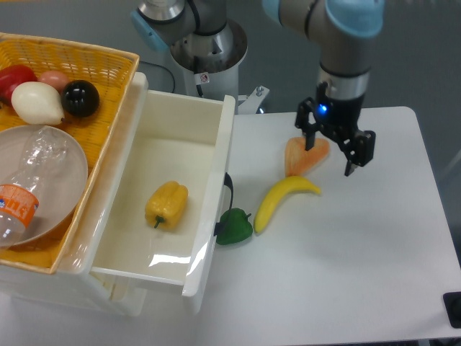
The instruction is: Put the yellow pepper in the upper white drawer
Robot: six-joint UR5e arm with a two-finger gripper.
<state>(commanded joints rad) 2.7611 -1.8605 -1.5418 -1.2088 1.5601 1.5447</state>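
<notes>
Lying on its side on the floor of the upper white drawer, toward the front half: the yellow pepper, stem end pointing at the near wall, apart from all four walls with bare white floor around it. Pulled out over the white table, with a small black handle on the right-hand wall. Just beside that handle, on the tabletop: a small dark green pepper, and touching or nearly touching it, a curved yellow banana. Farther back, an orange wedge-shaped piece. Poised above the table behind the wedge: the gripper, fingers spread and holding nothing, one black finger over the wedge's middle, the other off to its right. Wide bare tabletop to the right and front. Left of the drawer, against its wall: a yellow wicker basket with a clear bottle, a bowl and round fruits.
</notes>
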